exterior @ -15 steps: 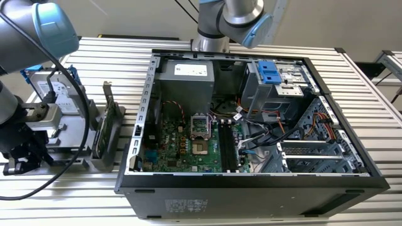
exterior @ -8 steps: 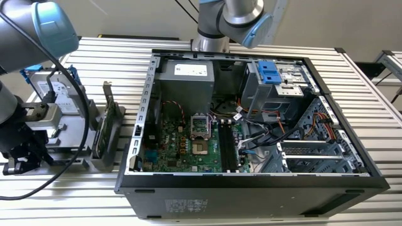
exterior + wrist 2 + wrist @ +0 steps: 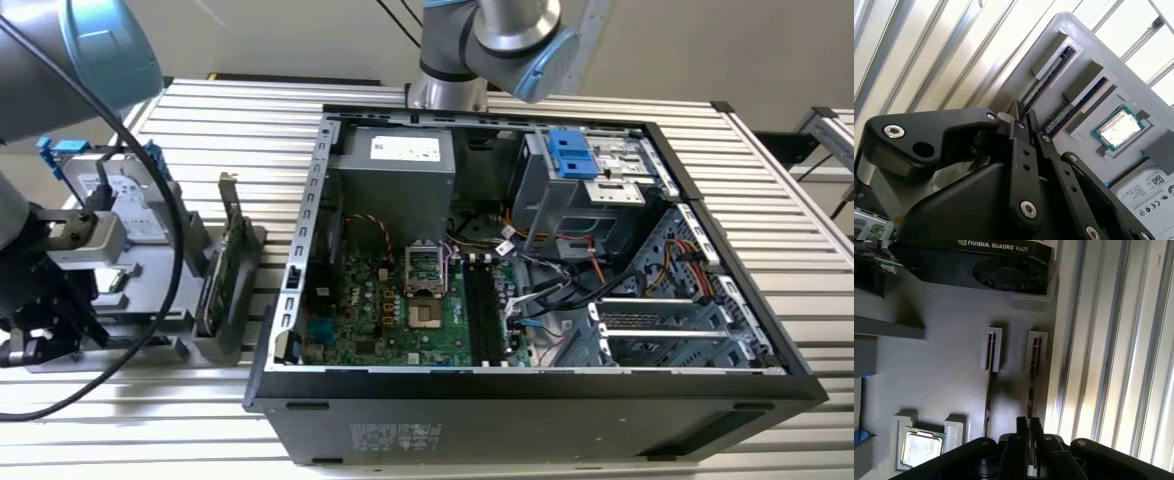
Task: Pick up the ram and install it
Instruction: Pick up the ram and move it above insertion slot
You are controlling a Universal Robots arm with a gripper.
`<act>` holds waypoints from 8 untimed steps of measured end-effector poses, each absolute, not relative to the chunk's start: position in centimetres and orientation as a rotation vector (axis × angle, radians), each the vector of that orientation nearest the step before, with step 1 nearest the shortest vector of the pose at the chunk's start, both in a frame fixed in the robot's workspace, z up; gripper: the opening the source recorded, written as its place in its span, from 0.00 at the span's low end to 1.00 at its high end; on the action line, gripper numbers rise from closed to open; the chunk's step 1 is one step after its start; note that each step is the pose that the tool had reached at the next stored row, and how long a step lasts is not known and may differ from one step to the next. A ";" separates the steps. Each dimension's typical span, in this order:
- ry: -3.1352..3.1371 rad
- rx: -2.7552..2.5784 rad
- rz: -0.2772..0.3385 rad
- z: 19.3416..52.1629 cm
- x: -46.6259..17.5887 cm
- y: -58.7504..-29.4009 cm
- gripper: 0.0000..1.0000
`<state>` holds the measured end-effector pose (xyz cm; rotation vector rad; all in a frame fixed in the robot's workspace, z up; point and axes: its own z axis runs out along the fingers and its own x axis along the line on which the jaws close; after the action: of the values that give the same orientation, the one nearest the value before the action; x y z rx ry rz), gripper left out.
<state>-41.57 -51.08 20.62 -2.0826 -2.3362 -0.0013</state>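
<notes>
The black linkage gripper [image 3: 1029, 426] [image 3: 1024, 120] has its two fingers [image 3: 1021, 437] drawn almost together, with only a hairline gap between the tips. The ram [image 3: 1030, 375] [image 3: 1046, 80], a slim dark circuit-board stick seen edge-on, runs straight into that gap, so the fingers are clamped on its thin sides. It stands upright in a raised slot of a grey moulded plastic tray [image 3: 944, 365] [image 3: 1089, 45], the slot nearest the tray's edge.

Just beside the gripper, a second dark stick [image 3: 988, 385] [image 3: 1074, 102] of the same kind stands in the neighbouring slot, parallel to the held one and untouched. Beyond that stick from the gripper, a square silver-topped processor chip [image 3: 921, 447] [image 3: 1117, 127] lies flat in its own recess. At the far end of the tray from the fingertips sits a black graphics card with a round fan [image 3: 1004, 270], and the second wrist view shows a silver hard drive [image 3: 1149, 192] past the chip.

The tray rests on a table of pale aluminium slats [image 3: 1114, 340] [image 3: 929, 50]. In the exterior view the arm's wrist [image 3: 80, 240] hangs over the tray [image 3: 200, 340], and an open black computer case [image 3: 534, 385] lies well apart from it, towards the exterior view's right
</notes>
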 end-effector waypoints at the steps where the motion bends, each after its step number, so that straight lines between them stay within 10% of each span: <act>1: -2.336 -2.083 -0.001 20.8 -41.6 -51.1 0.00; 8: -2.336 -2.083 -0.001 21.7 -41.6 -51.1 0.00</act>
<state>-41.57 -51.08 21.68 -2.0826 -2.3362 -0.0013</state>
